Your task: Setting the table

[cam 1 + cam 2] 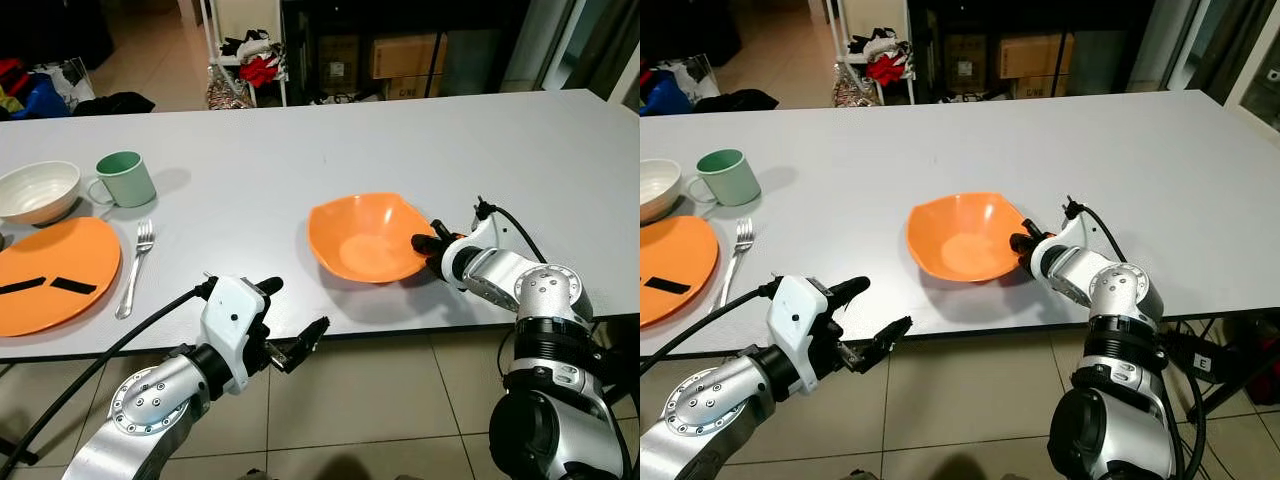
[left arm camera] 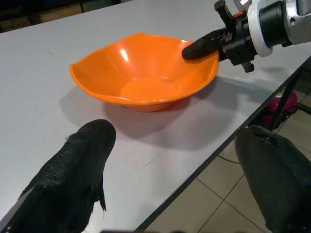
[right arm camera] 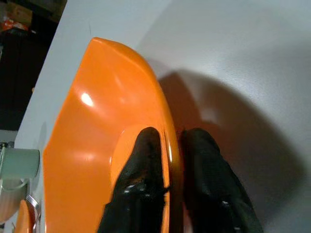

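At the far left of the grey surface (image 1: pixel 420 140): a white bowl (image 1: pixel 36 190), with a green mug (image 1: pixel 124 178) just beside it, handle turned toward the bowl. Nearer the front edge, a flat orange plate (image 1: pixel 55 272) bearing two black strips; just right of it, a silver fork (image 1: pixel 136 265), tines pointing away from the robot. Above the front edge, the left tool (image 1: pixel 292 322), fingers spread wide, holding nothing, aimed toward the middle of the surface. Near the front edge at centre, an orange bowl (image 1: pixel 368 237) with a wavy rim, sitting upright, well apart from the place setting on the left. At its right rim, the right tool (image 3: pixel 168 179), pinching the bowl's wall: one black finger (image 3: pixel 141 160) inside the bowl, the other outside against the wall. Behind the surface, a white rack (image 1: pixel 245 50) with clothes, and cardboard boxes (image 1: pixel 405 55) in a dark shelf unit.
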You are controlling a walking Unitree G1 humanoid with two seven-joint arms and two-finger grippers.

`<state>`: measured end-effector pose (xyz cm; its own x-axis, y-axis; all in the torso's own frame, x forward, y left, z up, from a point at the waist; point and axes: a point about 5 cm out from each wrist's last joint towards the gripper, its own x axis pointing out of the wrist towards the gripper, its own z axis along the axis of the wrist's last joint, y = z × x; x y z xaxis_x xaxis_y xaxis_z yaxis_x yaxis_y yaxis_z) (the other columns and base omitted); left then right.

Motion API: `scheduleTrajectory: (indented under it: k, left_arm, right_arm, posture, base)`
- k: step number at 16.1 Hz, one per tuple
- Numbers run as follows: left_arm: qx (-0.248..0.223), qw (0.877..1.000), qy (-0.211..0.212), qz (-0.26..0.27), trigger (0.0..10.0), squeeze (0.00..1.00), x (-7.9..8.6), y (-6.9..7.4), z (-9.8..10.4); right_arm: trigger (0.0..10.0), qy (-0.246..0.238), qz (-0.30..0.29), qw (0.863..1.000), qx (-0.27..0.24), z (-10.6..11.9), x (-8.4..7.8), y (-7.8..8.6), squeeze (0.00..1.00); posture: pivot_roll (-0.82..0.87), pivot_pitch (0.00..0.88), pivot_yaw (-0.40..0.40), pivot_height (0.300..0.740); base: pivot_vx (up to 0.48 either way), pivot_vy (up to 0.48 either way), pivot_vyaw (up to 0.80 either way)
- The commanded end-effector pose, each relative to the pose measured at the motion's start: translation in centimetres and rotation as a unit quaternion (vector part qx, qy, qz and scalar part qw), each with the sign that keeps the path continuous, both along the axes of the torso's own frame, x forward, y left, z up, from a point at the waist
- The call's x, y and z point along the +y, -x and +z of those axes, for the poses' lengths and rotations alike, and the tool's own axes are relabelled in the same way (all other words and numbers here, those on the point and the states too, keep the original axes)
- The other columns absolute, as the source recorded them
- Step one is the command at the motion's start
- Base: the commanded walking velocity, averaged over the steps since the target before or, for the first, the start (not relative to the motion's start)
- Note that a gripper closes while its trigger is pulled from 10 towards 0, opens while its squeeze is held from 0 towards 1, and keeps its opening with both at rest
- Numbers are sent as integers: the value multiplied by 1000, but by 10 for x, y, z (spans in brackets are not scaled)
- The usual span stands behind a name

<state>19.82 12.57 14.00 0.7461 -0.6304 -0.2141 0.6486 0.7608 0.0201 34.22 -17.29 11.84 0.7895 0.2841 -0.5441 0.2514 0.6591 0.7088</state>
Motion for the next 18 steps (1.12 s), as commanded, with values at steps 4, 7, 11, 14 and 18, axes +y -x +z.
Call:
scheduleTrajectory:
  k: [4, 7, 11, 14, 18]
  left_arm:
    - [-4, 1000, 3, 10, 10000, 0, 5, 4, 3]
    - [-3, 999, 31, 26, 10000, 0, 9, 7, 5]
    - [-73, 974, 41, 209, 10000, 0, 33, -3, 16]
    - [-90, 957, 26, 274, 10000, 0, 34, 6, 18]
    - [-106, 947, 6, 305, 10000, 0, 33, 10, 19]
  right_arm:
    - [10000, -43, -23, 997, -57, 22, -27, 14, 1000]
    - [10000, -69, 2, 990, -124, 45, -38, 29, 1000]
    - [10000, 142, 127, 933, -304, 89, -7, 60, 0]
    - [10000, 257, 187, 875, -366, 85, 33, 77, 0]
    - [10000, 251, 185, 865, -392, 76, 48, 86, 0]
  posture:
    - [-97, 0, 44, 740]
    - [-107, 0, 52, 740]
    - [-111, 0, 65, 740]
    - [-90, 0, 50, 740]
    - [-65, 0, 25, 740]
  base:
    - [0, 0, 0]
    - [0, 0, 0]
    - [0, 0, 0]
    - [0, -199, 0]
    - [0, -78, 400]
